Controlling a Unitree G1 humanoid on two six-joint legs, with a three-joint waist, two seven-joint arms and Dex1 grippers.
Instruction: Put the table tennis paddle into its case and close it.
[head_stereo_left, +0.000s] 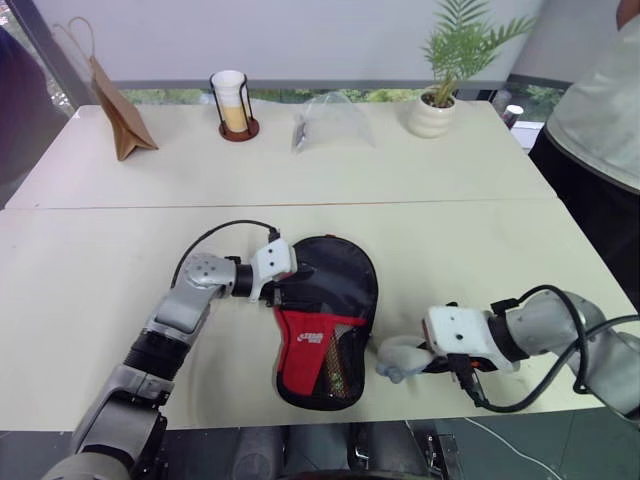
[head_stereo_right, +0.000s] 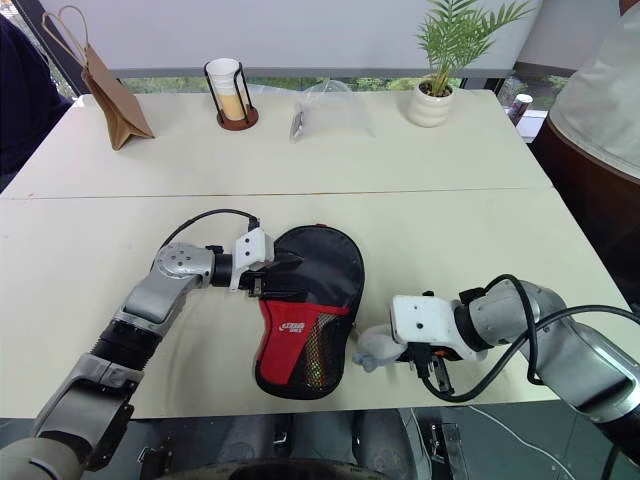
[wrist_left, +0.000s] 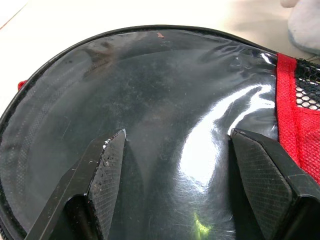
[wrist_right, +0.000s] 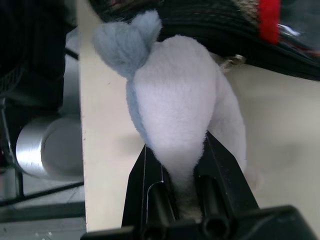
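Found the left gripper (head_stereo_left: 295, 285) with fingers parted, hovering over the round head of the case (head_stereo_left: 330, 330) and clamped on nothing. Found the right gripper (head_stereo_left: 418, 362) closed tight on the grey fluffy pom-pom (head_stereo_left: 395, 358), just beside the case's right edge.

Saw the pale tabletop (head_stereo_left: 120, 300) carrying everything, with the case lying flat on it near the front edge, round head away from the robot and red panel with mesh pocket toward it. Could not make out the table tennis paddle as a separate thing anywhere around the case. Judged it likely already inside, under the black head, but could not confirm that.

Judged the case soft and limp, apt to slide or bunch on the tabletop if tugged. Judged its glossy head panel too slick and flat for a good pinch. Judged the stitched rim or the zip line the better hold, with the other gripper pressing the head down. Judged the pom-pom light and squashy, easy to grip, and possibly tied to the zip pull. Could not tell that tie for sure.

Got from the left wrist view the sheen of the head panel and the spread fingers directly above it. Got from the right wrist view the fingers biting the pom-pom's narrow end. Got from the head views alone the whole layout beside the case.
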